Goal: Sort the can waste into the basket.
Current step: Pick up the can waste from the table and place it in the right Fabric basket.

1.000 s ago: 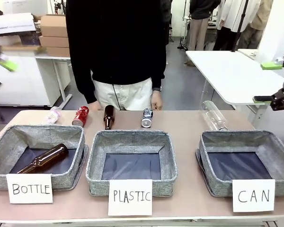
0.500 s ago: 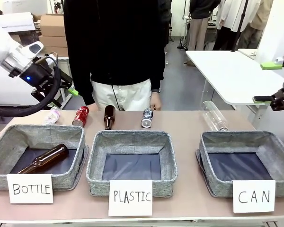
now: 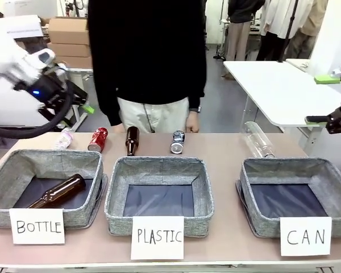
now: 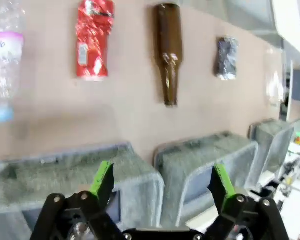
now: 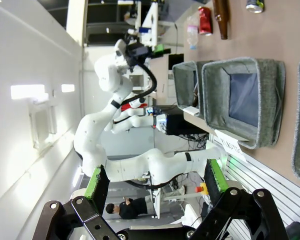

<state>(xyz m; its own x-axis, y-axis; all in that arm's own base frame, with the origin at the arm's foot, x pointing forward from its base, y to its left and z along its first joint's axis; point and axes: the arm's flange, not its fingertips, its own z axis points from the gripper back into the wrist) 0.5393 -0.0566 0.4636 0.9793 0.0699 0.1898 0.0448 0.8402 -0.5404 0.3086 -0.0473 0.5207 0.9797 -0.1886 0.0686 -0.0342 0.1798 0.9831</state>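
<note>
No can is in the basket yet, so I think the job has hardly begun. The red can [image 3: 97, 139] lies on its side near the far edge of the table, at about 10 o'clock from the table's middle. The blue can [image 3: 177, 142] lies at about 12 o'clock, with a brown bottle [image 3: 131, 140] between them. The basket with the CAN sign [image 3: 290, 168] sits at about 4 o'clock, well apart from both cans, and its dark floor is bare. The left gripper [image 4: 161, 175] hangs high at 10 o'clock, its fingers spread wide and holding nothing. The right gripper [image 5: 155, 176] hangs high at 3 o'clock, past the table's edge, with its fingers wide too and nothing in them. Both cans need to be picked up and dropped in. The left gripper looks nearest the red can.
</note>
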